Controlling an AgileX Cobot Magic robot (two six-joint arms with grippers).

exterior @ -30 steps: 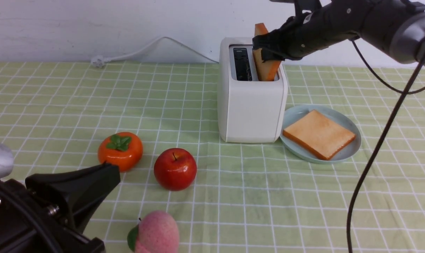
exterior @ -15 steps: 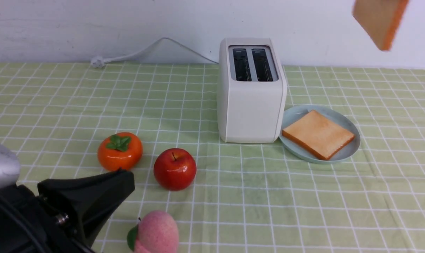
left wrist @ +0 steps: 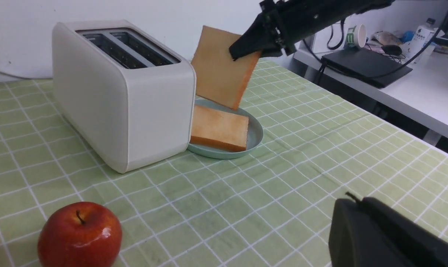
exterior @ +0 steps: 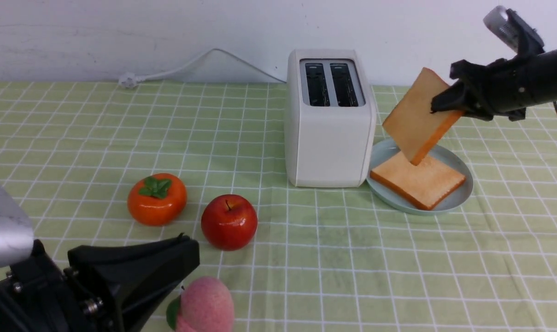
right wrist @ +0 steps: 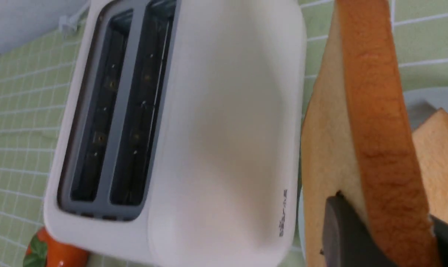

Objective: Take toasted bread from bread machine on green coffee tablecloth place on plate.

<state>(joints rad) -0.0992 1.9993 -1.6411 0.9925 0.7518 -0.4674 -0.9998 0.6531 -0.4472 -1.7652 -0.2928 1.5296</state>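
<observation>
The right gripper (exterior: 445, 107) is clamped on an upper corner of one slice of toasted bread (exterior: 414, 120) and holds it in the air, tilted, with one corner pointing down. This slice hangs above the plate (exterior: 461, 195), to the right of the bread machine (exterior: 329, 143). Its lowest corner is just over the other slice (exterior: 421, 182), which lies flat on the plate; I cannot tell if the two slices touch. The pale blue-green plate stands on the green coffee tablecloth (exterior: 352, 258), just beside the right side of the bread machine. The bread machine stands upright near the wall, with its two dark slots facing up, and its white power cord (exterior: 190, 64) runs to the left along the wall. The left gripper (exterior: 186, 251) is in the air at the near left corner, with its jaws together and nothing between them. Near it lies a pink peach (exterior: 205, 304). A red apple (exterior: 229, 222) and an orange persimmon (exterior: 157, 199) stand on the cloth, in front of the bread machine and to its left.
</observation>
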